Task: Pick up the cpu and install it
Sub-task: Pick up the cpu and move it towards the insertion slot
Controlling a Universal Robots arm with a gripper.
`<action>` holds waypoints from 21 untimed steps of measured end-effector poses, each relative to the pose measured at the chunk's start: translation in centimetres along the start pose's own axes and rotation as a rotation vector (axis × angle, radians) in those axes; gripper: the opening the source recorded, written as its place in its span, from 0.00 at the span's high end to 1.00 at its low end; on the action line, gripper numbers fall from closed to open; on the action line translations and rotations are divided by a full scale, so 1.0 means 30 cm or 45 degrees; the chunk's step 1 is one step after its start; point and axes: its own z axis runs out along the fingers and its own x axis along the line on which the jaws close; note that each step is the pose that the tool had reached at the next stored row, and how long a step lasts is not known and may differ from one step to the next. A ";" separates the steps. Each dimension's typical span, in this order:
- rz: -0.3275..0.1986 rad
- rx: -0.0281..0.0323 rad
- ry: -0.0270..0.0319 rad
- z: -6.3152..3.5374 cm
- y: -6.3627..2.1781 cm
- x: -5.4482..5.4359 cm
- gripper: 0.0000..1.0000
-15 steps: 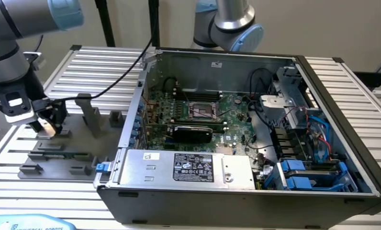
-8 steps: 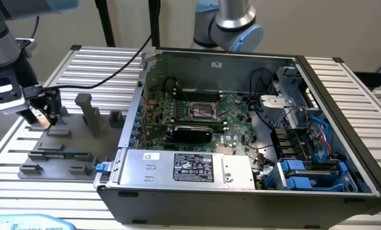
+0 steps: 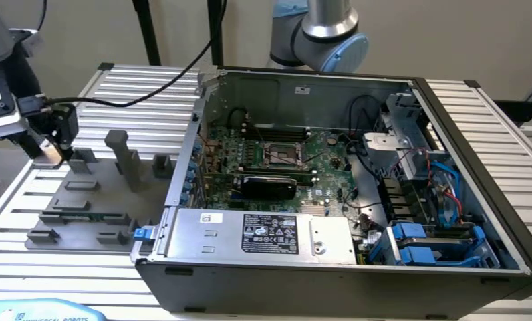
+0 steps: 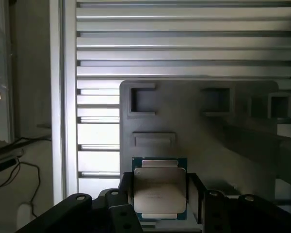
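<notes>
The cpu (image 4: 160, 188), a thin square chip with a silvery-beige top and a green edge, sits between the dark fingers (image 4: 126, 187) of my gripper (image 4: 160, 190), which is shut on its two sides. In the exterior view my gripper (image 3: 47, 155) hangs at the far left corner of the grey fixture plate (image 3: 87, 200), with the beige cpu (image 3: 45, 152) at its tips. Whether the chip is clear of the plate I cannot tell. The black-framed socket (image 3: 279, 155) lies on the green motherboard (image 3: 324, 167) inside the open computer case (image 3: 480, 134), well to the exterior view's right.
Grey posts (image 3: 117, 152) and blocks stand on the fixture plate (image 4: 199, 126). Inside the case a power supply (image 3: 266, 234) lies at the front and blue drive bays (image 3: 426, 244) at the right. A slatted aluminium table (image 3: 141, 87) carries everything. An arm's base (image 3: 324, 33) rises behind the case.
</notes>
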 end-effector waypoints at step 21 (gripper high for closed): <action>-0.004 -0.0035 0.0114 -0.314 0.006 -0.246 0.45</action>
